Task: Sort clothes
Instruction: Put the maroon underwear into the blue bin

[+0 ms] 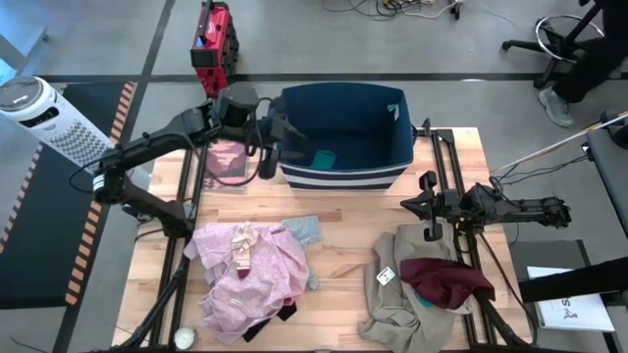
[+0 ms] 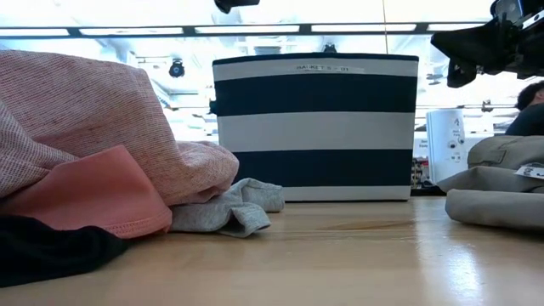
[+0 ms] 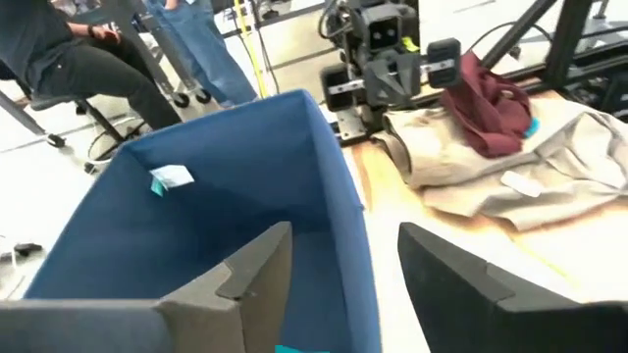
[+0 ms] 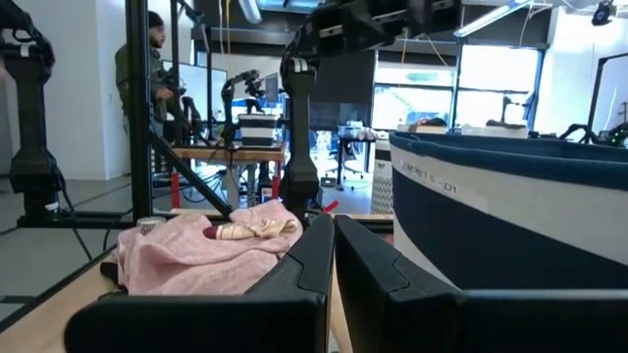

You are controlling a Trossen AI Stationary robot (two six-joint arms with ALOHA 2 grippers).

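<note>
Landmark: the navy blue bin with white stripes is standing at the far middle of the desk.
Writing: a white label along the bin's top band is showing in the low view and the right wrist view, too small to read; a white tag on the khaki piece is not readable either.
Left gripper: it is hovering over the bin's left rim, arm stretching in from the left; the jaws are standing partly apart and holding nothing.
Teal piece: it is lying inside the bin, on its floor.
Pale pink shirt: crumpled, it is lying in front of the bin, to the left, with a light blue-grey piece touching its bin-side edge and a black piece peeking from under its near edge.
Khaki-beige piece: it is sprawling in front of the bin, to the right, with a maroon piece bunched on top.
Right gripper: it is hanging right of the bin, over the far edge of the khaki heap, jaws closed together and empty.
</note>
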